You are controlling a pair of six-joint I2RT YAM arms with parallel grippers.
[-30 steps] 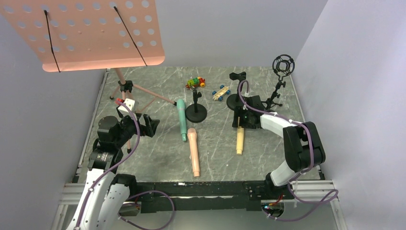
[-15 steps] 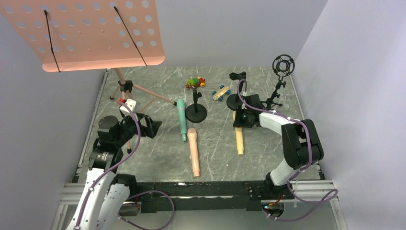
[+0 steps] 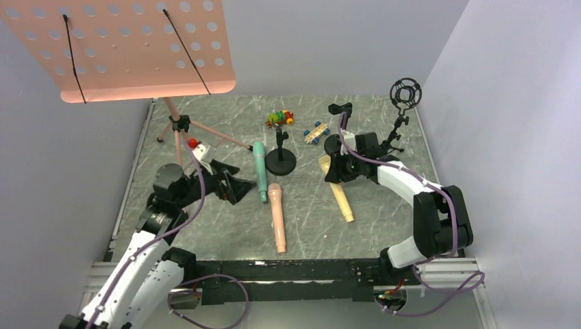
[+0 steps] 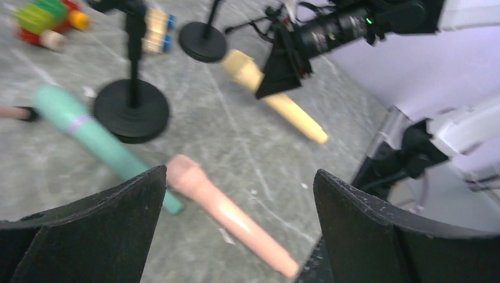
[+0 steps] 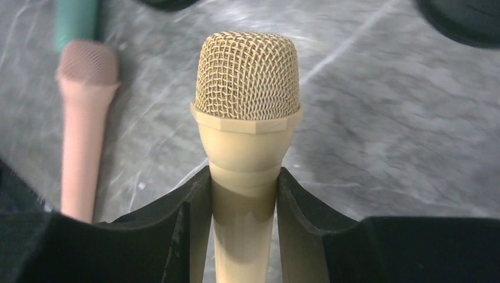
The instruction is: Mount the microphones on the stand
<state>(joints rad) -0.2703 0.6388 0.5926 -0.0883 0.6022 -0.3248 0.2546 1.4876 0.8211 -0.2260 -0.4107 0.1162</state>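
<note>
While pale yellow plastic microphone [image 5: 246,76] is pinched just below mesh head by right tool [image 5: 244,191], tail low over grey marbled table [image 3: 308,205], pivoting or slipping in narrow grip is risked. Left tool [image 4: 239,194] is held spread, empty.

The pale yellow microphone [image 5: 245,150] is smooth matt plastic with a woven mesh head. The table [image 3: 308,199] looks like veined grey stone.

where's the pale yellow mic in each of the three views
Top external: pale yellow microphone right of centre, slanted, its head end in the right end effector.
Left wrist: upper middle, slanting down to the right.
Right wrist: dead centre, mesh head toward the top of the frame.
Shared landmark: peach-pink microphone, visible in all three.
</note>
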